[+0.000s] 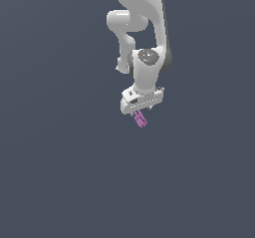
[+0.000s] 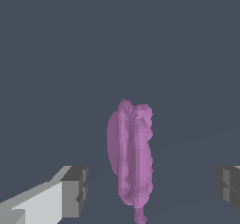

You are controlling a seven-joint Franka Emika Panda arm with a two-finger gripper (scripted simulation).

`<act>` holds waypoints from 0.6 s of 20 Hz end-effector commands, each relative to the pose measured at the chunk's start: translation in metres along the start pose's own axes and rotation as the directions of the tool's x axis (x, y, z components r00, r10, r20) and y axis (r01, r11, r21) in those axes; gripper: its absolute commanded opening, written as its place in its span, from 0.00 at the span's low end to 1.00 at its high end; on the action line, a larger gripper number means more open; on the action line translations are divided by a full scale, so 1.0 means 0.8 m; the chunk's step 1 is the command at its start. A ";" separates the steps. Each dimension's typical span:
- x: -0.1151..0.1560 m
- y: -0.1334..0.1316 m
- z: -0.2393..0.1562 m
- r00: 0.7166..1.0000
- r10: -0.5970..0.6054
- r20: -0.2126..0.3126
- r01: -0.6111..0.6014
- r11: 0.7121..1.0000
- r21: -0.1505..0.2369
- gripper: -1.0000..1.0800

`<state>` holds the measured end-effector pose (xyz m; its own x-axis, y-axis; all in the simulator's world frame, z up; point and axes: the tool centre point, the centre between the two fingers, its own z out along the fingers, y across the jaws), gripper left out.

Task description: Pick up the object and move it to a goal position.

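Purple-magenta, lumpy and slightly elongated, the object [image 2: 130, 155] stood between the two dark finger pads [image 2: 75, 191] of the end effector [image 2: 152, 190] in the wrist view, with clear grey gaps on both sides of it. Neither pad touched it. Fingers were spread wide, holding nothing.

In the exterior view the object [image 1: 140, 118] showed as a tiny piece just below the white end effector block [image 1: 142, 99], far smaller than that block. Whether it rested on the grey surface or sat off it could not be told; no shadow or contact line was legible.

Handling judgement:
- Likely very light, given its size against the block.
- Surface bumpy and ridged, so pads should meet high spots rather than a flat face; some risk of it twisting or squirting out as the fingers close.
- Stiffness not readable from the render; no sign of fragility either.
- Best hold looked to be across the narrow width at mid-length, where the body was thickest, well clear of the thin nub at its near end [image 2: 138, 215].
- Centring mattered: it sat closer to one pad than the other, so closing could nudge it sideways first.

No goal marker visible in either view.
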<state>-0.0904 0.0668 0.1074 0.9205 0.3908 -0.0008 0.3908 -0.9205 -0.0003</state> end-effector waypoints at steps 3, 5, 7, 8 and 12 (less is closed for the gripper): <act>-0.001 0.000 0.010 1.000 -0.001 0.000 0.001 1.000 0.000 0.96; -0.001 0.000 0.020 1.000 -0.001 0.000 0.001 1.000 0.000 0.96; -0.002 -0.001 0.033 1.000 -0.002 0.000 0.002 1.000 0.000 0.96; -0.002 -0.001 0.039 1.000 -0.003 0.000 0.003 1.000 0.000 0.96; -0.002 -0.001 0.057 1.000 -0.004 -0.001 0.004 1.000 0.000 0.96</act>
<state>-0.0925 0.0670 0.0668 0.9190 0.3942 -0.0011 0.3942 -0.9190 -0.0007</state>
